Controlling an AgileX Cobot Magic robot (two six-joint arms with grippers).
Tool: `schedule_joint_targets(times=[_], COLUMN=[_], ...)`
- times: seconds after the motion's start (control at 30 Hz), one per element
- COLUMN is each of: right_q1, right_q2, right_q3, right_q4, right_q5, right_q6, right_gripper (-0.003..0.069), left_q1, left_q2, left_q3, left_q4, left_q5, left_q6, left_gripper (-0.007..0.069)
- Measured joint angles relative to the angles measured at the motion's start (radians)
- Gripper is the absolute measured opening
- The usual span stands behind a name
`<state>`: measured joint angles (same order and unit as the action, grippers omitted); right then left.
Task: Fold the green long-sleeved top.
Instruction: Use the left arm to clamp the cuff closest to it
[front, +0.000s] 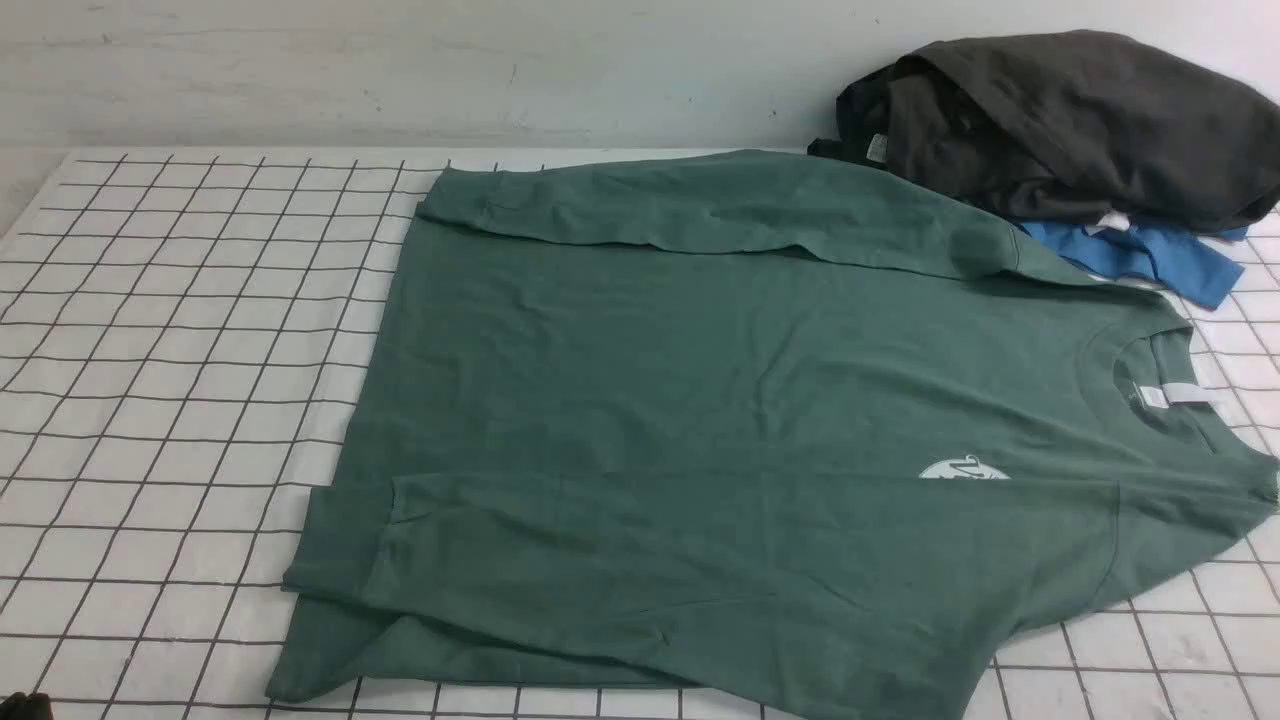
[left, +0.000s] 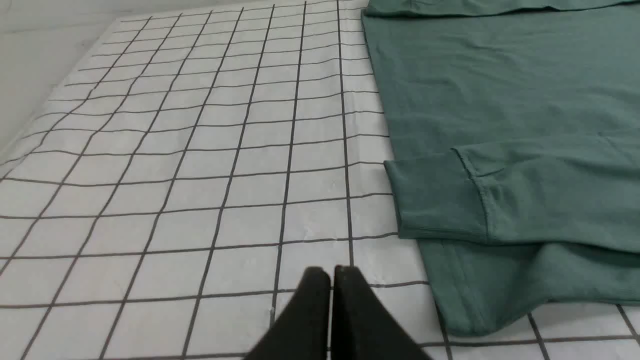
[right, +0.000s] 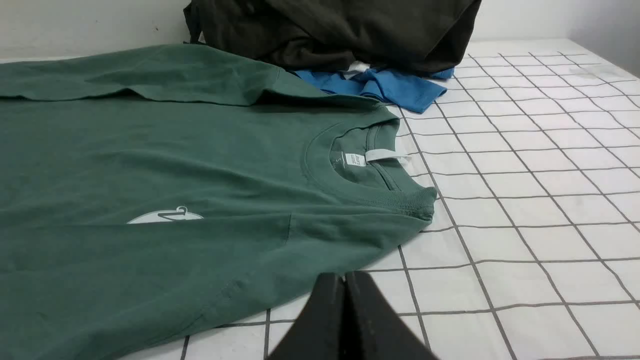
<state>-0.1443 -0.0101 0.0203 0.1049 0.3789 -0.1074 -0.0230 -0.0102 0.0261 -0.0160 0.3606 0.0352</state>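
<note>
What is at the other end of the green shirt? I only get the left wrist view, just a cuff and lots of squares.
Observer: The green long-sleeved top ends there in a round collar, with a white neck label inside it.
Operator: Is there a picture on it?
Observer: Yes, a small white logo on the chest. The sleeve folded across the front hides its lower part.
Operator: Are there other clothes?
Observer: Yes. A pile of dark garments lies partly over a blue garment, beyond the collar end.
</note>
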Motion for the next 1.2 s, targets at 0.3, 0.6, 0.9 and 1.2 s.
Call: schedule_joint_targets(times=[0.3,0.6,0.9,1.2], right_q1=[0.000,0.000,0.000,0.000], right_q2=[0.000,0.000,0.000,0.000], right_q3=[0.000,0.000,0.000,0.006], right_q4=[0.000,0.000,0.000,0.032], right_q5=[0.000,0.000,0.000,-0.046], right_q6=[0.000,0.000,0.000,0.000], right_gripper=[-0.0014,-0.0014,-0.0014,-0.0014], left_q1=[0.000,0.000,0.000,0.000], left_q2=[0.000,0.000,0.000,0.000], left_q3=[0.000,0.000,0.000,0.002], left_q4=[0.000,0.016,0.016,0.016], left_q5=[0.000,0.000,-0.001,-0.126], left_q6=[0.000,0.001,0.004,0.003], left_gripper=[-0.0007,-0.0007,-0.0007,-0.0007])
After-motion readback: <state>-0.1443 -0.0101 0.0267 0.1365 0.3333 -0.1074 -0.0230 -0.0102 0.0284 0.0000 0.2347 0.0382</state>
